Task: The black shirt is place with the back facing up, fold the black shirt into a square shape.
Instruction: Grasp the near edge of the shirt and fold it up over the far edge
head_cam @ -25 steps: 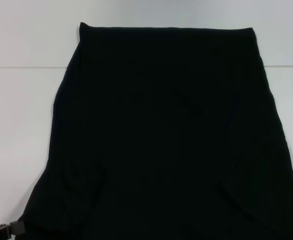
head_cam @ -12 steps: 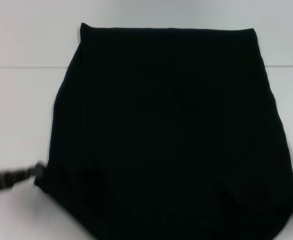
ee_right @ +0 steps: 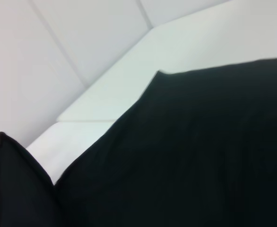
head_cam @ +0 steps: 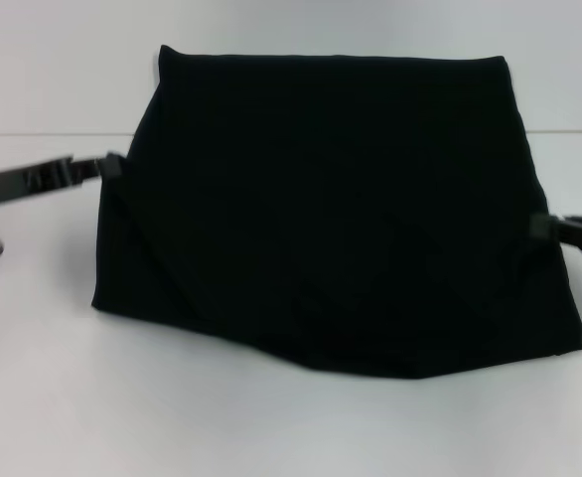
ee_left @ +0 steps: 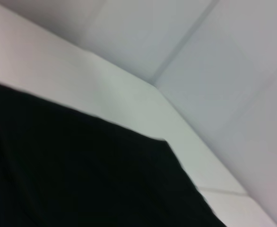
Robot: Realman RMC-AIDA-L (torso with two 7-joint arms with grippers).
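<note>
The black shirt [head_cam: 336, 209] fills the middle of the head view on the white table [head_cam: 271, 427], its straight far edge near the top of the frame and its near edge folded up into a shallow point at lower centre. Left gripper [head_cam: 112, 165] sits at the shirt's left edge, upper left of the frame, its arm running off the left border — right up against the fabric, and whether the fingers are clenched on it I cannot tell. Right gripper [head_cam: 541, 228] is at the right edge, mid-height, also touching the cloth — grasp not visible either. Both wrist views show dark fabric [ee_left: 82, 175] over pale tabletop, the shirt [ee_right: 190, 151] again.
</note>
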